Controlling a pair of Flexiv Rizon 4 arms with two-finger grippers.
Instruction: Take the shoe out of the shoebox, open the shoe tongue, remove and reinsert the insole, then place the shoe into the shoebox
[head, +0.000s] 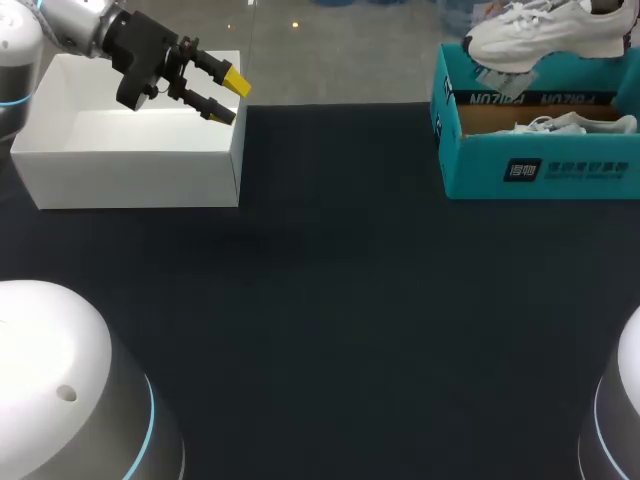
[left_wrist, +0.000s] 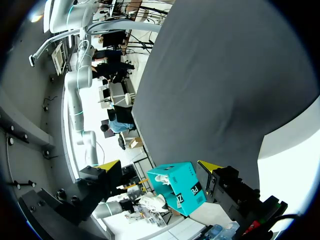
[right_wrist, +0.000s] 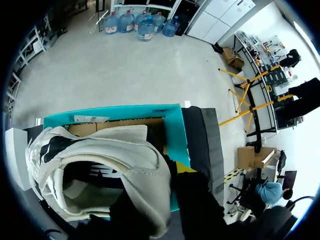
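A dark table (head: 340, 300) holds an open white box (head: 130, 165) at the left and a teal shoebox (head: 540, 170) at the right, with a second shoe (head: 570, 124) lying inside it. The white shoe (head: 545, 35) hangs just above the shoebox, its heel collar clamped between the fingers of the right gripper (right_wrist: 165, 190). The left gripper (head: 230, 98) hovers over the white box, fingers spread and holding nothing.

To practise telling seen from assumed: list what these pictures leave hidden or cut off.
Right gripper: past the head view's upper edge; in the right wrist view the shoe covers most of it.
Insole: toe end hidden inside the shoe, right wrist view.
Second shoe: head view, shoebox wall hides most.
White box floor: head view, left gripper covers part.
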